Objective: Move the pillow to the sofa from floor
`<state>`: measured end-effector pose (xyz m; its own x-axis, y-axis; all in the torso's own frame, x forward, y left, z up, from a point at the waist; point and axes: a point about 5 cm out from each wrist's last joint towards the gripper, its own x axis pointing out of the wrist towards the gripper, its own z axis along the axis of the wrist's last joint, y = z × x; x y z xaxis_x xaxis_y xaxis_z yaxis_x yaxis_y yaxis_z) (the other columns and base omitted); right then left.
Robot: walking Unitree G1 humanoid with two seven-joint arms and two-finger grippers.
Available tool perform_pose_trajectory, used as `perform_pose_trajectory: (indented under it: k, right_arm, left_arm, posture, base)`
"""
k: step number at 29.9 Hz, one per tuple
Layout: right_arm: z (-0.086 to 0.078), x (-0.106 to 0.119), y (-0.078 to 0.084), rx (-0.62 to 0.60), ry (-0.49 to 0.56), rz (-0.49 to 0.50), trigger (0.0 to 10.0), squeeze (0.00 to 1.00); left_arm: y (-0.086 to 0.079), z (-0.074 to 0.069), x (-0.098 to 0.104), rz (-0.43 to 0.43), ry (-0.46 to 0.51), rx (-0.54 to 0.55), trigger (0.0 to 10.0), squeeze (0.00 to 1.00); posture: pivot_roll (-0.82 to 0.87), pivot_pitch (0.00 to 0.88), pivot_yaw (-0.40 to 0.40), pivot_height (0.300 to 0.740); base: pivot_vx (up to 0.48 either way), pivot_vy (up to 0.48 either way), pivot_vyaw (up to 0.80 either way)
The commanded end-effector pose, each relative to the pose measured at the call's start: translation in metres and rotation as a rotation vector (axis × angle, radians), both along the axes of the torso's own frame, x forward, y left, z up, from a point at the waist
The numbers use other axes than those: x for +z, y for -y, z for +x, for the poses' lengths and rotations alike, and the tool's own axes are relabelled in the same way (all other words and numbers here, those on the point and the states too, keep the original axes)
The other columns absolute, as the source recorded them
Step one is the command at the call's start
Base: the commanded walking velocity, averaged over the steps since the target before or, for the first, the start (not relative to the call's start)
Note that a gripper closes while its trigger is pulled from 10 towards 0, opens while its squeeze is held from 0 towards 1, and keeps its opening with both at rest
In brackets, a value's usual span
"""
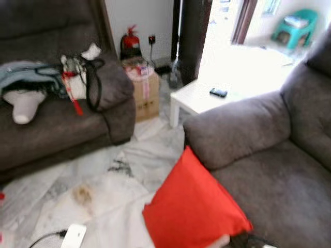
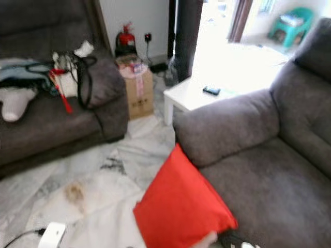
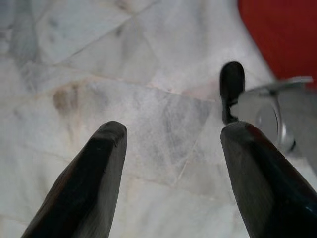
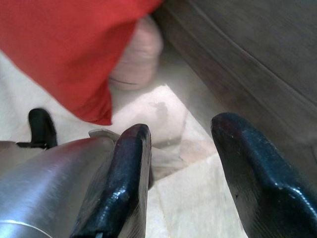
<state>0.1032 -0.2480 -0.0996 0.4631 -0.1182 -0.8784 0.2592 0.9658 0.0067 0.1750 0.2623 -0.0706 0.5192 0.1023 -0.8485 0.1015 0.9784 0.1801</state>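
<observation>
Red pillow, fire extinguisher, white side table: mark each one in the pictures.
red pillow (image 1: 194, 204), left eye view, middle of its red face, leaning against the sofa front.
fire extinguisher (image 1: 130, 42), left eye view, its red body by the wall.
white side table (image 1: 194, 98), left eye view, bare top near the corner.

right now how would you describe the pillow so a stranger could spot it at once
Find the grey sofa on the right of the room. At the foot of its front corner, on the pale marble floor, the pillow leans against the sofa's edge. It is the one bright red, square cushion there.
</observation>
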Motion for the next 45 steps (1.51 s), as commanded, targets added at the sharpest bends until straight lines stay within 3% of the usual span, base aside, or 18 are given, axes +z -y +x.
perform_pose_trajectory:
  k: [1, 45]
  right_arm:
    - [-0.0048, -0.0009, 0.0014, -0.006, -0.013, 0.002, 10.0, 0.00]
    - [-0.0048, -0.0012, 0.0004, -0.029, -0.008, 0.019, 10.0, 0.00]
  left_arm:
    - [-0.0014, -0.0094, -0.0040, -0.005, -0.032, 0.015, 10.0, 0.00]
    - [-0.0024, -0.0082, -0.0031, 0.005, -0.015, 0.026, 10.0, 0.00]
  posture:
    - [-0.01, 0.070, -0.003, 0.740]
    - [-0.01, 0.070, -0.004, 0.740]
  base:
    - [0.000, 0.000, 0.54]
    - [0.022, 0.000, 0.01]
